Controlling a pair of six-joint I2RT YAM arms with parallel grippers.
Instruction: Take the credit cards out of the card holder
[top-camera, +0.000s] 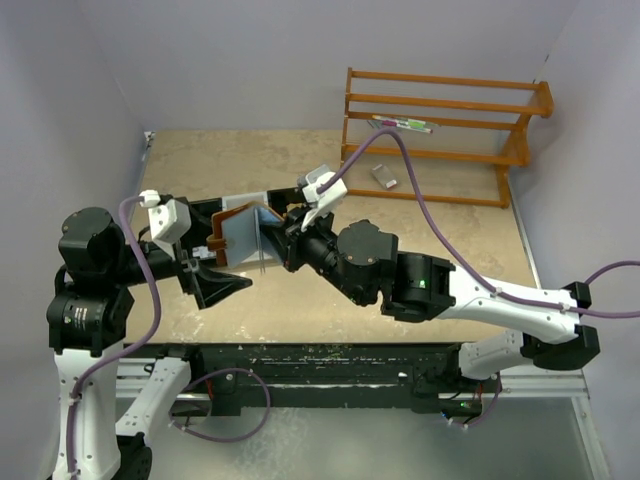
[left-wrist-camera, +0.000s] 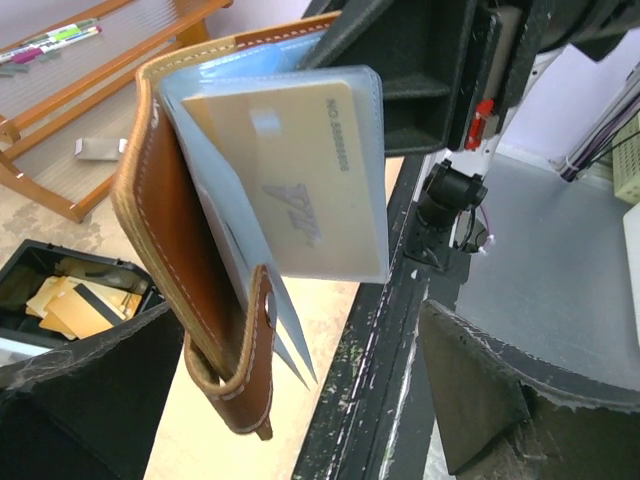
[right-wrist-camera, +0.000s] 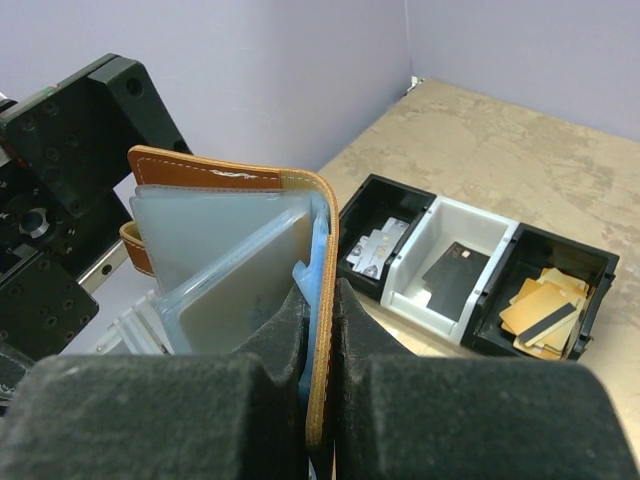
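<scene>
Left wrist view, my left gripper (left-wrist-camera: 300, 345) spread wide and empty, stitched brown leather card holder (left-wrist-camera: 165, 240) raised upright just ahead, pale yellow plastic credit card (left-wrist-camera: 290, 170) in its glossy clear sleeve (left-wrist-camera: 300, 82), my right gripper (right-wrist-camera: 322, 295) clamped on one cover.

The card holder (left-wrist-camera: 165, 230) was tan-brown leather with pale stitching and blue-grey lining; the credit card (left-wrist-camera: 290, 180) was pale tan.
</scene>
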